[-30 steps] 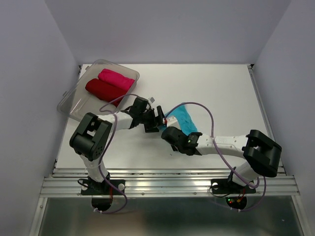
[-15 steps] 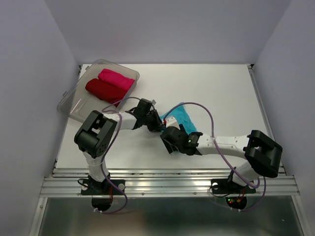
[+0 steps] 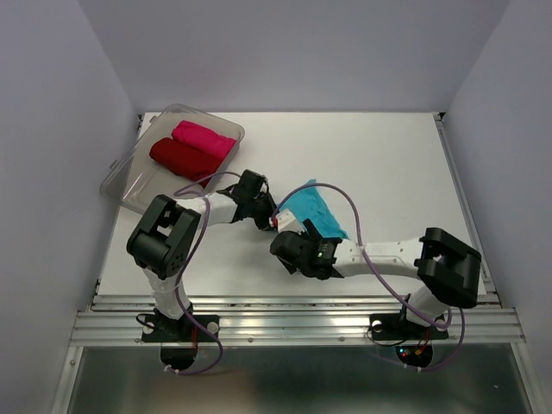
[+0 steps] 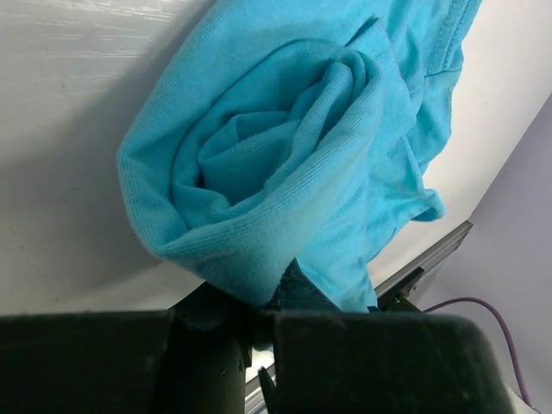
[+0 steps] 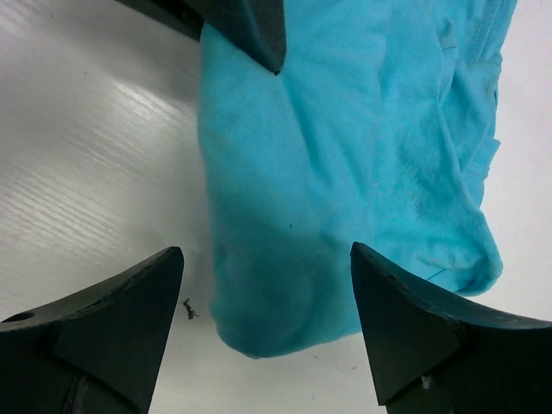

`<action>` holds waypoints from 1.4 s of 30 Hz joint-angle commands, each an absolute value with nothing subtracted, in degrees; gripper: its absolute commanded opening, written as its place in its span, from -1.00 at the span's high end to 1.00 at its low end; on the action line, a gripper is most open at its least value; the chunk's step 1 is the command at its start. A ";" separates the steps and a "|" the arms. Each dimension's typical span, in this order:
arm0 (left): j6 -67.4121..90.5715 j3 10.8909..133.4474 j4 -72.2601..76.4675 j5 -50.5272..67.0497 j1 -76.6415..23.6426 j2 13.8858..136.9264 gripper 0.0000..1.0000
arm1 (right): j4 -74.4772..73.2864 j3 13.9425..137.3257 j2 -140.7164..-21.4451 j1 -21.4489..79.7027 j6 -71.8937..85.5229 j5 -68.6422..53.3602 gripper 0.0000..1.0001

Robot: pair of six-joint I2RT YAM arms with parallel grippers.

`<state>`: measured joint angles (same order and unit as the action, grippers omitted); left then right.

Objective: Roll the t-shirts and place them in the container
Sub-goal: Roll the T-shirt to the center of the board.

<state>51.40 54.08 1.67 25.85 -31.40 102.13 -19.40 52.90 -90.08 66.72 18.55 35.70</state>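
The turquoise t-shirt (image 3: 312, 207) lies as a loose roll mid-table; its spiral end (image 4: 285, 172) faces the left wrist camera. My left gripper (image 3: 274, 218) is shut on the roll's lower edge, with cloth pinched between its jaws (image 4: 269, 310). My right gripper (image 3: 291, 239) stands open just in front of the roll, its fingers either side of the rounded end (image 5: 345, 172) without touching it. A left finger (image 5: 246, 26) shows at the top of the right wrist view. The dark red t-shirt (image 3: 179, 158) and the magenta t-shirt (image 3: 203, 140) lie rolled in the tub.
The clear plastic tub (image 3: 121, 185) sits at the table's far left corner, tilted over the edge. Purple cables loop over both arms near the roll. Grey walls close in three sides, and a metal rail runs along the near edge.
My left gripper has closed on the turquoise roll. My right gripper has opened and let go of it. The roll now shows more fully.
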 commanded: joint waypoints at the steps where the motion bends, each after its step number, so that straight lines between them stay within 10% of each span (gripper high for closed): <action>1: 51.68 56.60 -2.02 25.75 -30.85 99.76 1.00 | -18.90 55.28 -93.95 68.29 16.00 42.97 -0.66; 10: 51.77 55.64 -2.81 25.93 -29.71 98.53 1.00 | -17.23 56.95 -101.77 68.82 17.57 50.00 -0.37; 19: 49.84 54.93 -2.64 26.45 -29.27 96.86 0.97 | -17.14 59.67 -104.33 68.82 21.01 54.41 0.98; 24: 46.59 55.02 -4.39 26.98 -28.74 95.19 -0.09 | -14.95 59.51 -100.47 67.16 20.13 44.16 0.99; 28: 44.39 55.89 -7.38 26.19 -27.95 92.99 -0.52 | -14.15 59.15 -98.09 64.61 19.86 36.32 0.99; 42: 38.94 58.80 -15.20 22.50 -23.47 83.15 -0.55 | -7.83 55.90 -92.55 49.32 23.73 2.57 0.98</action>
<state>41.47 56.01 -13.10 23.81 -24.40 86.21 -13.72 57.12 -95.02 51.94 21.37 13.58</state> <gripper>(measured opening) 0.773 0.324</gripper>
